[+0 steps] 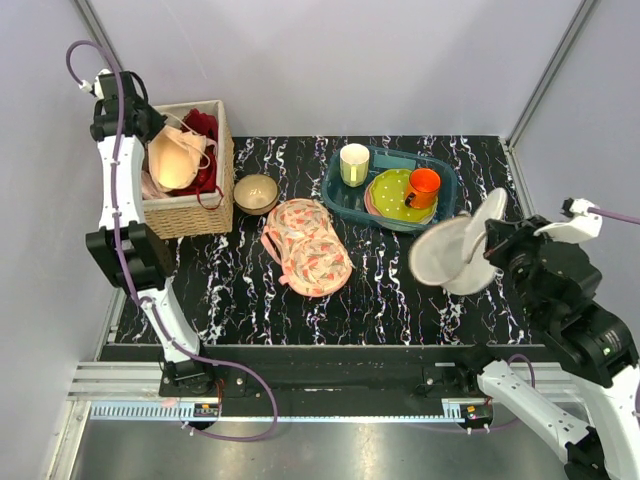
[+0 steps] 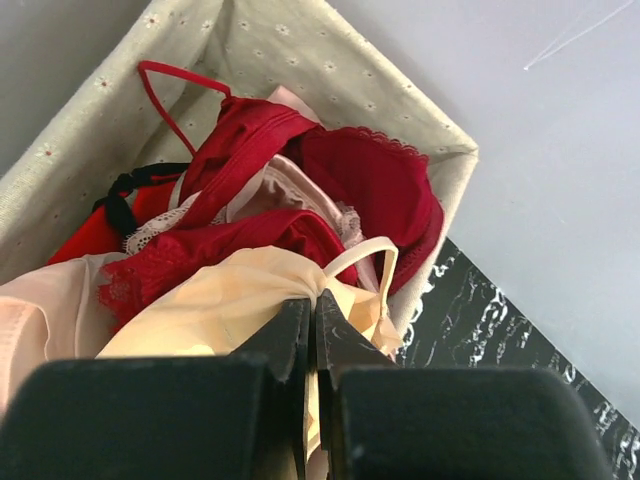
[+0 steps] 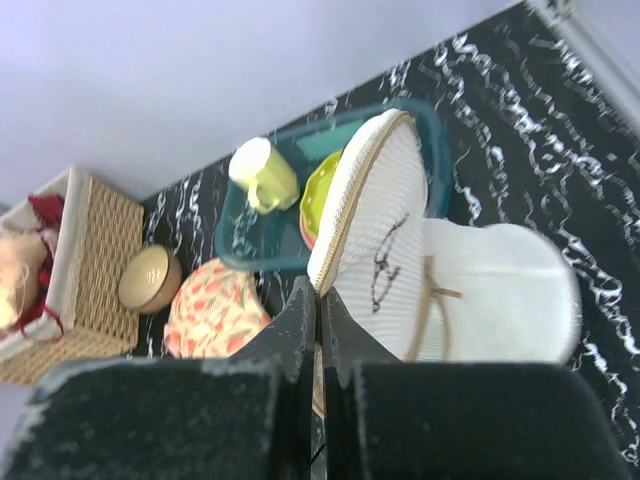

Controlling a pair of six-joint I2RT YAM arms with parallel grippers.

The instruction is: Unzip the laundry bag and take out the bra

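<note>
From above, the left gripper [image 1: 152,130] is hovering over the wicker basket [image 1: 190,215] at the bench's [image 1: 400,290] far left corner, gripping a beige bra [image 1: 178,160] above the red clothes [image 1: 203,125]. Near the right edge, the right gripper [image 1: 492,245] is pinching the white laundry bag [image 1: 445,258], which is gaping open in two halves. A floral cloth [image 1: 308,245] is lying mid-bench, a bowl [image 1: 256,193] is sitting just beside the basket, and a teal tray [image 1: 345,200] toward the far edge is carrying a green plate [image 1: 392,195], an orange cup [image 1: 423,186] and a pale cup [image 1: 354,163].

Through the left wrist camera, the left gripper [image 2: 312,305] is showing its jaws pressed together on the bra [image 2: 230,300], over the basket [image 2: 300,50] of red clothes [image 2: 370,180].

Through the right wrist camera, the right gripper [image 3: 318,295] is clamping fully onto the laundry bag [image 3: 480,290] at its rim, one half standing up, the other spreading flat.
</note>
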